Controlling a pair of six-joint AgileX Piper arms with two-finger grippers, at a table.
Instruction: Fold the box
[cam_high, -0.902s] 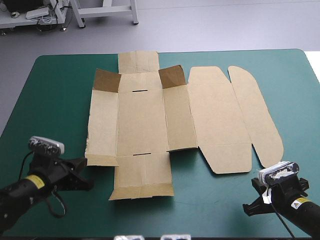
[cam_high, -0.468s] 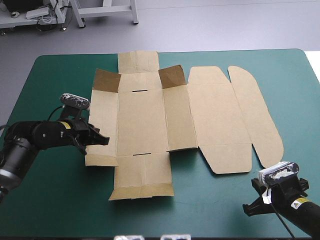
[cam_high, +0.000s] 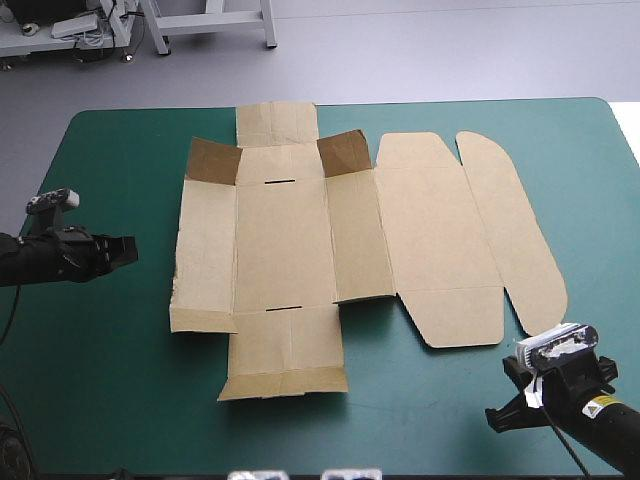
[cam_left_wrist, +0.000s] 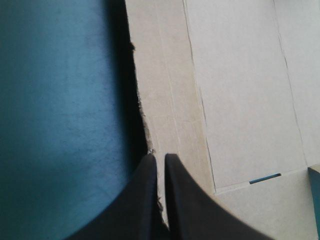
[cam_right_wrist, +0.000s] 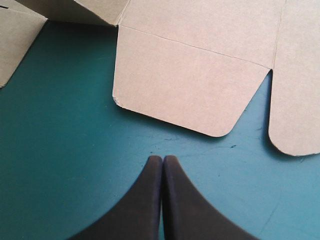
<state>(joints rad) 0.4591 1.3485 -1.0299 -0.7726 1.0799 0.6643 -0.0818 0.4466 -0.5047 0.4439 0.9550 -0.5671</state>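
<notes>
Shows the box (cam_high: 300, 250) as a brown sheet spread flat over the middle of the tabletop (cam_high: 110, 400). Reaches the far edge with one narrow flap and stops well short of the near edge. Keeps two small flaps at the far side tilted up, with all else lying down. Ends on the right in a long rounded flap, near the tabletop's right edge but inside it. Leaves a wide strip of bare teal-green cover along the left edge, another along the near edge, and a slimmer one on the right.

Places the left pincer (cam_high: 128, 249) over that left strip, pointing at the box's left panel yet clearly apart from its ragged edge. Has the black fingers clenched to a thin slit, gripping nothing. Shows, in the left wrist view, the torn edge and the creased panels ahead of them. Sets the right pincer (cam_high: 497, 417) by the near right corner, clenched into one point and empty, over bare cover just short of a rounded tab on the box's near side.

Differs from just before on the left only: then had the left pincer's tips at the box's left edge, now has them drawn back toward the tabletop's left edge. Matches the earlier picture for the box and the right pincer, both unmoved.
</notes>
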